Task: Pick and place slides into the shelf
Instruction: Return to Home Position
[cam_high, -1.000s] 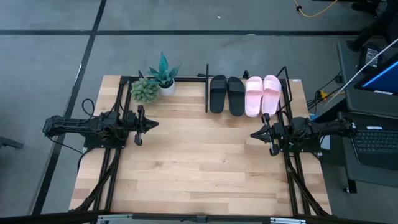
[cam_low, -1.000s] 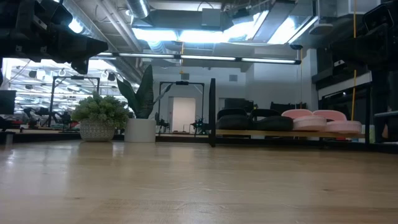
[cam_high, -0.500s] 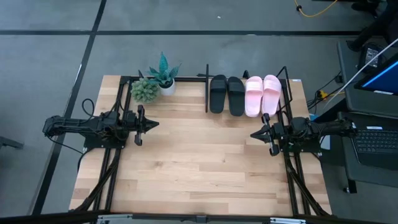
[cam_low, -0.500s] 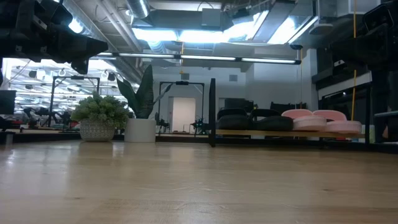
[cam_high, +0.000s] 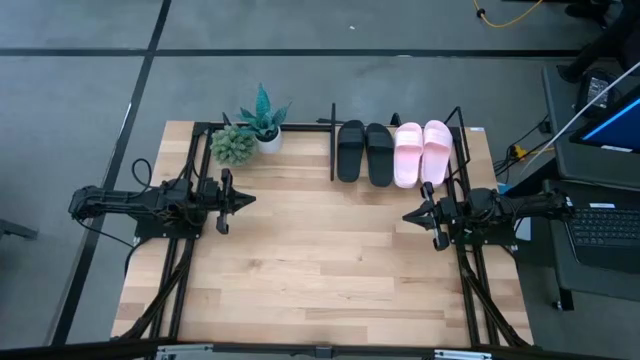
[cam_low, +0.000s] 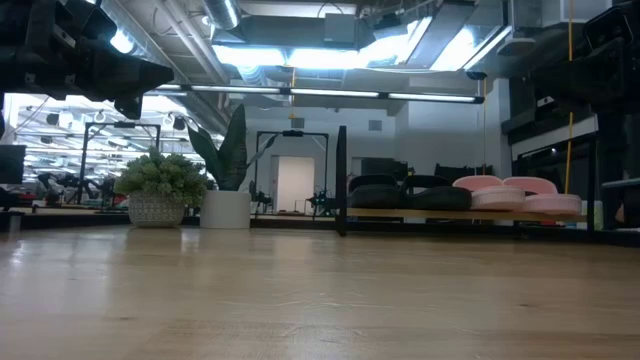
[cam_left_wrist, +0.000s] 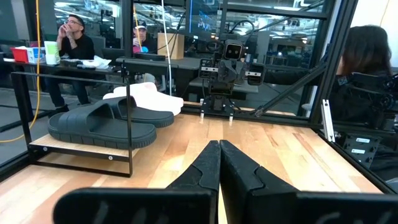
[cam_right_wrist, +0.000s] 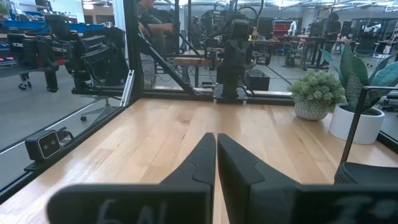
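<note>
- Left gripper (cam_high: 240, 198): left side of surface (cam_high: 320, 260); fingers pressed together, empty.
- Two potted plants (cam_high: 233, 145): back edge.
- Shelf (cam_high: 333, 150): back right; carries two black slides (cam_high: 351, 150), then two pink slides (cam_high: 408, 155).
- Right gripper (cam_high: 410, 215): closed, empty, near the shelf's right end.
- Risk: a stray swing here could probably knock a pink slide off.

Evenly lit; ceiling lights (cam_low: 290, 57) glare in low view
</note>
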